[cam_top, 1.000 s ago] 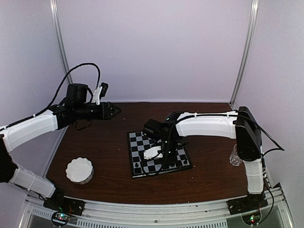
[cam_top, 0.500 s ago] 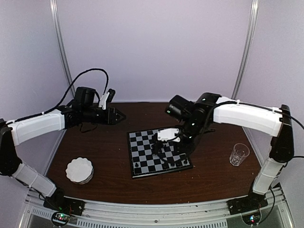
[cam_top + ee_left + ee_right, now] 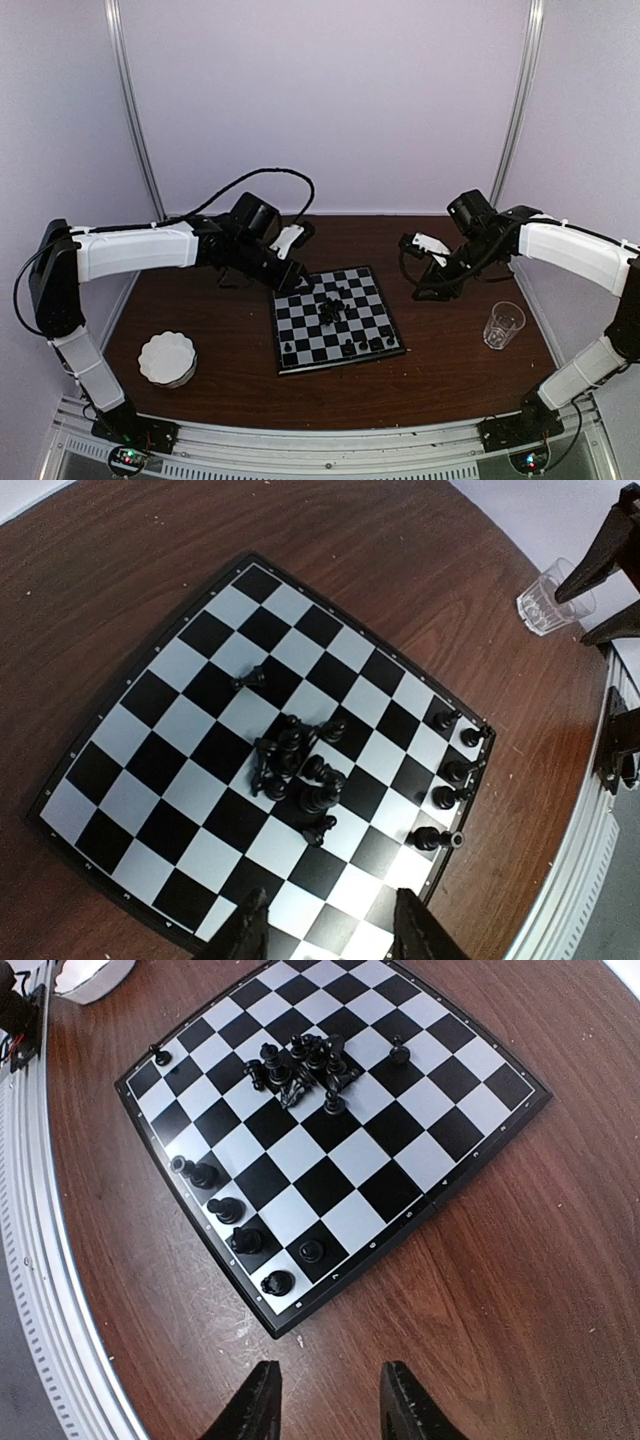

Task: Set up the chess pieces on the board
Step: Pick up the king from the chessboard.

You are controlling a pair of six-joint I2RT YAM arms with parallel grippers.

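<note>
Board: you have the board [image 3: 300, 322] lying flat on the brown table [image 3: 220, 300], just below the centre of the top view.
Chess pieces: most of the chess pieces [image 3: 295, 765] are heaped in a tangle near the board's middle, several of them tipped over. You see the same heap at upper centre of the right wrist view.
Edge row: an edge row [image 3: 452, 772] of upright figures lines the board's right side in the left wrist view.
Stray piece: a stray piece [image 3: 250, 678] lies on its side, up and left of the heap.
Left gripper: your left gripper [image 3: 330, 935] hangs over the board's edge at the bottom of its own view, fingers apart, nothing between them.
Right gripper: your right gripper [image 3: 328, 1405] is over bare table, off the board, fingers spread and empty.
Glass: a clear glass [image 3: 503, 324] stands right of the board, well apart.
Dish: a white scalloped dish [image 3: 167, 358] sits at lower left of the top view.
</note>
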